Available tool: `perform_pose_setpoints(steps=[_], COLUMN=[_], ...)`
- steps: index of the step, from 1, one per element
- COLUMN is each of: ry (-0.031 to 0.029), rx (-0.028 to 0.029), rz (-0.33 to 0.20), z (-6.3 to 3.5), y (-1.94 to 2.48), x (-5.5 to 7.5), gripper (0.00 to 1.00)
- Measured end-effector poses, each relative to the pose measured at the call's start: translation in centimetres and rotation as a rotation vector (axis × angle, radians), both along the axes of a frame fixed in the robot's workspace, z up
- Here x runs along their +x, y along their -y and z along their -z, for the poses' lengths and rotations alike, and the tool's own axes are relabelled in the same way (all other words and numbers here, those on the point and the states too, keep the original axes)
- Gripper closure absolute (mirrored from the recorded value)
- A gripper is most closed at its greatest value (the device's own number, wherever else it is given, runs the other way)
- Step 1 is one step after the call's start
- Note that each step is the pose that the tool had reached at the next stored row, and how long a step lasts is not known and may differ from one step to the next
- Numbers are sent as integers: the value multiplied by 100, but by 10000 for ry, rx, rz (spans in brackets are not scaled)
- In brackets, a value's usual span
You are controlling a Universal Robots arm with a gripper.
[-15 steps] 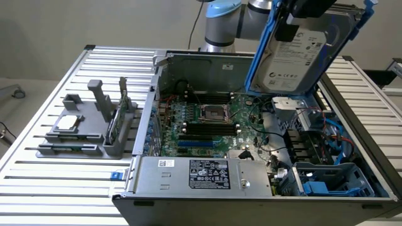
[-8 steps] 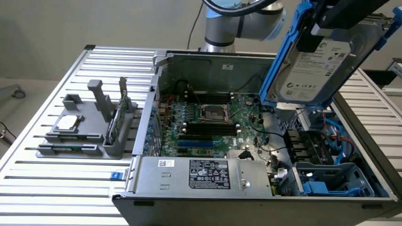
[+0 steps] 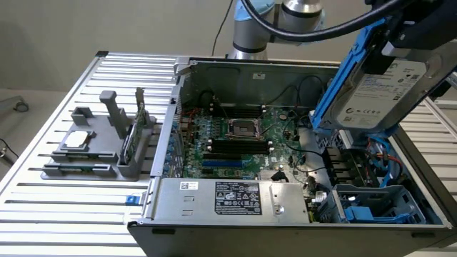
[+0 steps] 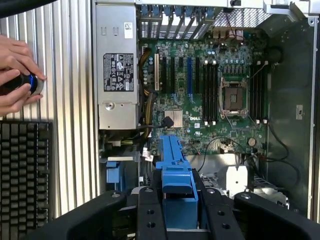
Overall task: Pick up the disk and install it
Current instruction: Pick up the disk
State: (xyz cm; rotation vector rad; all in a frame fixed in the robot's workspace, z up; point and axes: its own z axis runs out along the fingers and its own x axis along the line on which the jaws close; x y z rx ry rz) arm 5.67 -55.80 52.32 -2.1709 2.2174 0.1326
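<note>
The gripper (image 4: 179, 210) (cut off by the exterior view's top edge) is clamped on the disk (image 3: 382, 93) above the open computer case (image 3: 257, 75).

The exterior camera stood high, off the near edge of the table (image 3: 64, 214). It looked down and across at the open case (image 3: 257, 69) from fairly near, with the power supply (image 3: 228, 198) nearest and the arm (image 3: 250, 32) at the far side. The wrist camera hung above the case, facing almost straight down into it from close behind the gripper (image 4: 178, 192) and the disk (image 4: 172, 155). Both views shared the motherboard (image 3: 236, 144), its socket (image 3: 241, 127), the power supply and a strip of table, though the wrist view was turned about against the exterior one.
</note>
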Motion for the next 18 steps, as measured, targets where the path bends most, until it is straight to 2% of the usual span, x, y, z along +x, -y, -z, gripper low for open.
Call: perform_pose_setpoints(steps=[14, 18], ry=[241, 287], rx=[0, 0], rz=[-1, 0], z=[102, 139], y=[381, 479], x=[278, 341], gripper=[67, 67])
